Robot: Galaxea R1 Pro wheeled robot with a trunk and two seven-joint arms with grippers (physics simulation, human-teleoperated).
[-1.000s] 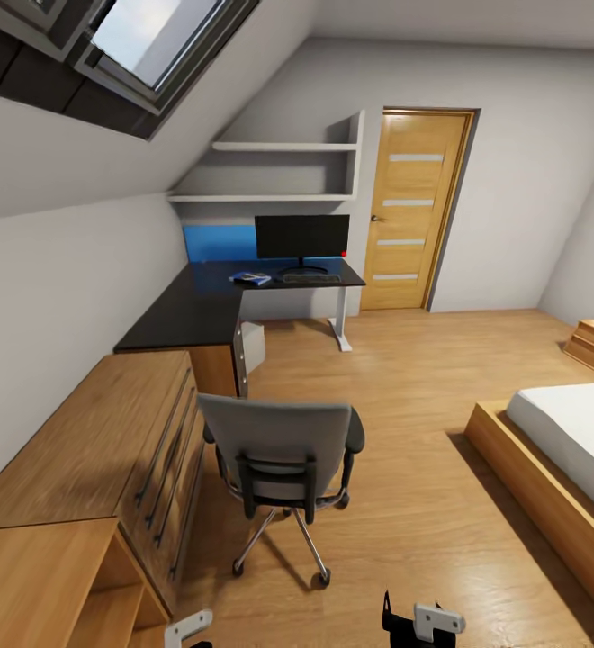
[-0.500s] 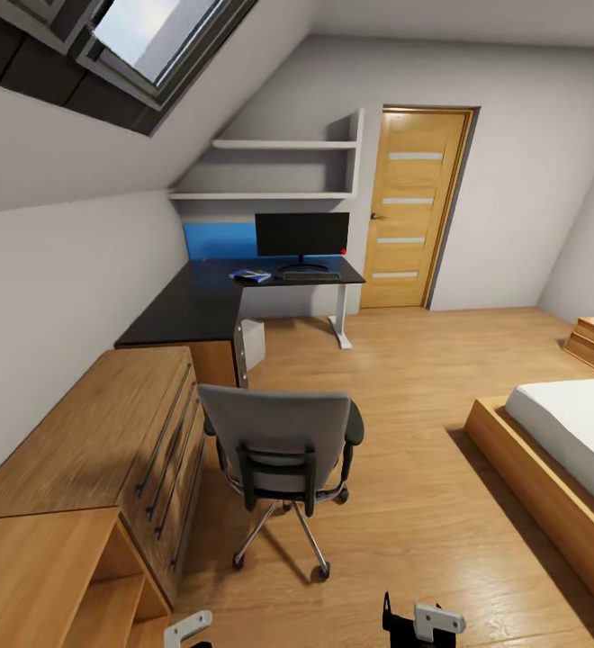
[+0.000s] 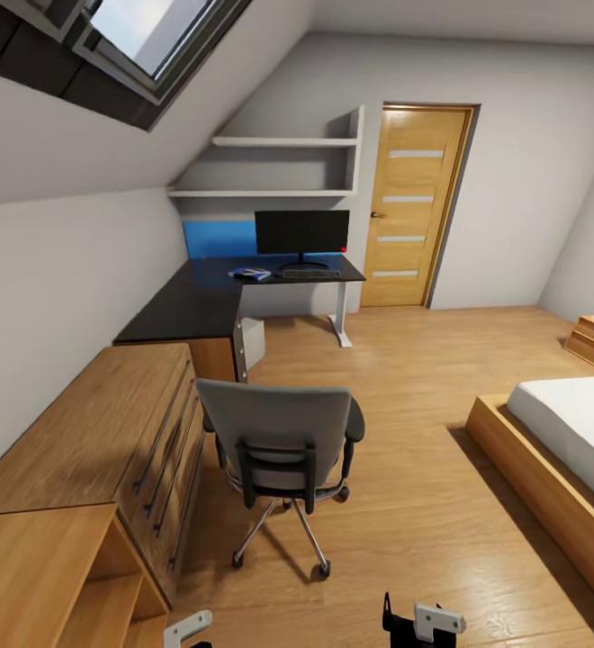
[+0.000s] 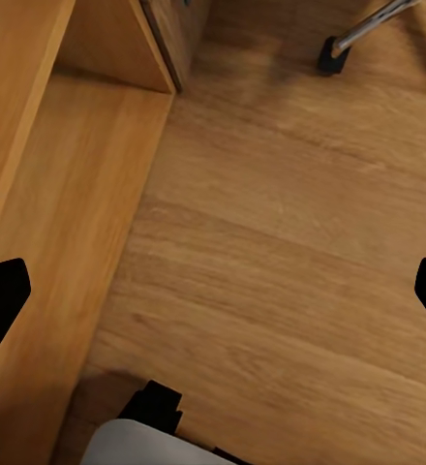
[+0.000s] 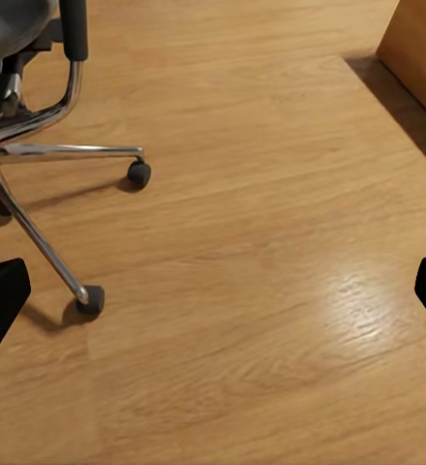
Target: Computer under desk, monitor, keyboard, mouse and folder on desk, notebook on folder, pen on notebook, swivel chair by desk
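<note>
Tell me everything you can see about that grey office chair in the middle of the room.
The swivel chair stands upright on the light wood floor, its back toward the camera. It has a grey upholstered backrest, black armrests and a black frame piece behind the back. Shiny metal spokes spread from a central column and end in small dark casters, which rest on the floor. It stands beside the low wooden cabinet, well short of the black desk. The backrest hides the seat. Nothing grips it.

Grey walls are sloping up to a skylight letting in daylight. A wood door is standing shut beside two wall shelves. Plank floor is running between low wood cabinets and a bed.
</note>
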